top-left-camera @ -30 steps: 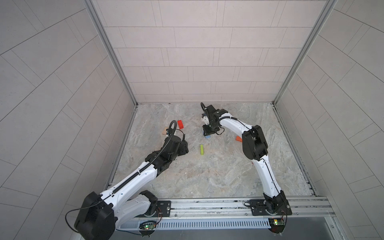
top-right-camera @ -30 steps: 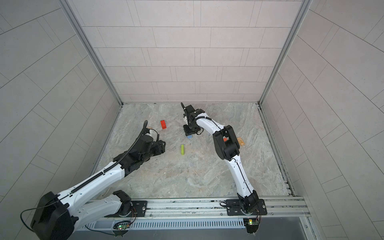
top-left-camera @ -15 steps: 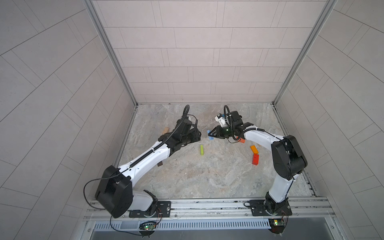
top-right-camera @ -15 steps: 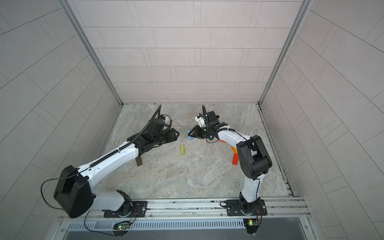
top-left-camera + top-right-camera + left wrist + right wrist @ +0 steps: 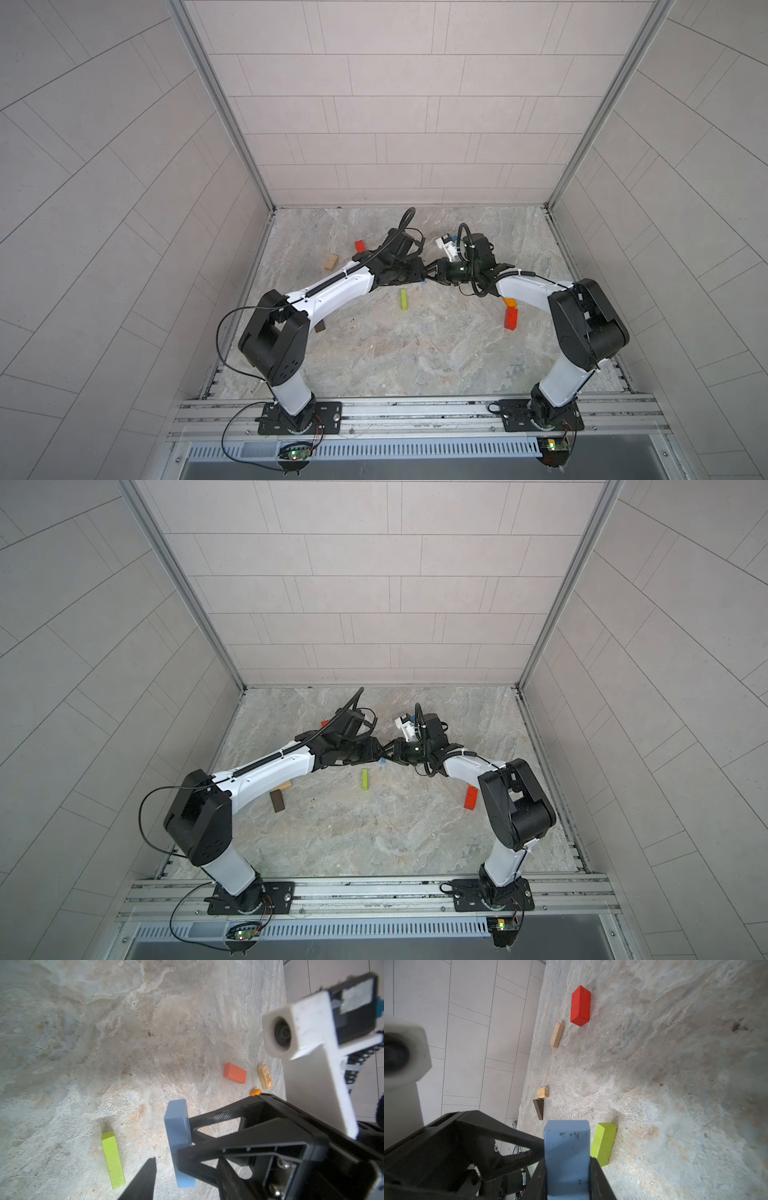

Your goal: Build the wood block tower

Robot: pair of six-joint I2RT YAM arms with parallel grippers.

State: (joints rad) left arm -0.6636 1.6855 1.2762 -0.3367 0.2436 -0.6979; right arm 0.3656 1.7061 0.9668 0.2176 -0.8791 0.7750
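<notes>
Centrally over the stone table [image 5: 415,353], the right gripper [image 5: 566,1167] is pinching the light blue block [image 5: 566,1142], a matte rectangular brick with dark scuffs on its end face. The left gripper [image 5: 420,272] is straddling it with jaws apart, one finger [image 5: 145,1176] standing clear of it. The lime green block [image 5: 403,300] is lying just beside; a red block [image 5: 511,319], an orange block [image 5: 508,301], a tan block [image 5: 331,262] and a dark brown block [image 5: 277,801] are lying scattered.

Bolted by black plates onto the grooved metal rail [image 5: 415,409], the left arm [image 5: 332,291] and right arm [image 5: 528,289] wear white shells between bulky black joints. Black ribbed cable lines each; left gripper [image 5: 426,272] and right gripper [image 5: 435,270] have black trussed fingers [image 5: 220,1115] and white camera housings [image 5: 307,1022].
</notes>
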